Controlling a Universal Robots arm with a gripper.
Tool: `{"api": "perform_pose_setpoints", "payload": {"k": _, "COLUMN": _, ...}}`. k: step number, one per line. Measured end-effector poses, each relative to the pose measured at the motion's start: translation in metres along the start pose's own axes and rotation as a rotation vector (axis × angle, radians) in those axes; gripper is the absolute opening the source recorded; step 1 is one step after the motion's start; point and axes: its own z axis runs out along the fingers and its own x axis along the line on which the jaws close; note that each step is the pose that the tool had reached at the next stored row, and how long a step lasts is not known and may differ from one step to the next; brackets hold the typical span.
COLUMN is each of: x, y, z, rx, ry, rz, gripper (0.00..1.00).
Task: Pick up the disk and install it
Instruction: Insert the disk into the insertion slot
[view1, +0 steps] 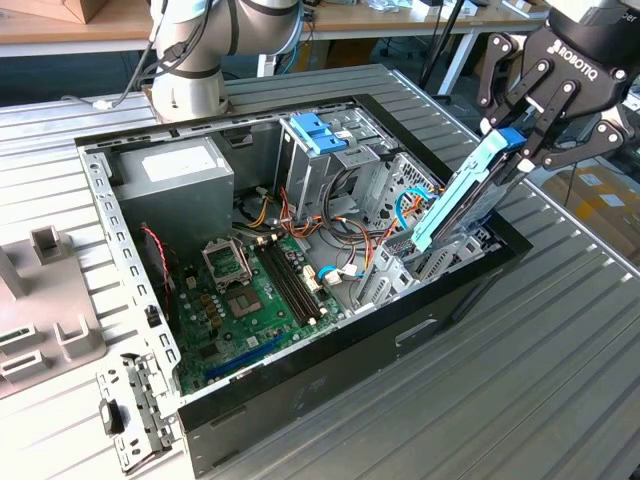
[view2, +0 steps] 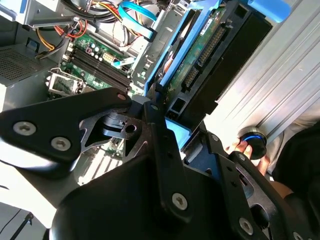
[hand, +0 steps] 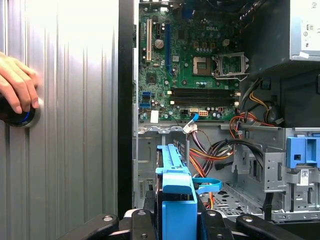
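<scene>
My gripper (view1: 513, 138) is shut on the blue end piece of the disk (view1: 462, 197), at the exterior view's right. The disk hangs tilted over the right end of the open computer case (view1: 300, 425). Its lower end is above the metal bay brackets (view1: 395, 275) inside the case. In the first wrist view the blue end piece of the disk (hand: 177, 197) stands edge-on between my fingers (hand: 141, 220), above the drive bay floor. In the second wrist view the disk (view2: 202, 62) shows its green circuit board and connector side, held by my gripper (view2: 167, 122).
The case holds a green motherboard (view1: 250, 300), a grey power-supply box (view1: 170, 180), a metal cage with a light-blue top (view1: 318, 138) and loose cables (view1: 345, 225). A person's hand rests on a round button (hand: 17, 95) on the ribbed table beside the case. A grey fixture (view1: 40, 300) and a bracket (view1: 135, 415) lie at the left.
</scene>
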Motion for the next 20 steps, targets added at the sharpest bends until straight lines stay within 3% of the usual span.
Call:
{"api": "perform_pose_setpoints", "payload": {"k": 14, "x": 0.0006, "y": 0.0000, "z": 0.0071, "rx": 0.0000, "ry": 0.0001, "rz": 0.000, "gripper": 0.37}}
{"api": "perform_pose_setpoints", "payload": {"k": 18, "x": -0.0036, "y": 0.0077, "z": 0.0084, "rx": 0.0000, "ry": 0.0002, "rz": 0.000, "gripper": 0.37}}
{"api": "perform_pose_setpoints", "payload": {"k": 20, "x": -0.0058, "y": 0.0086, "z": 0.0090, "rx": 0.0000, "ry": 0.0001, "rz": 0.000, "gripper": 0.37}}
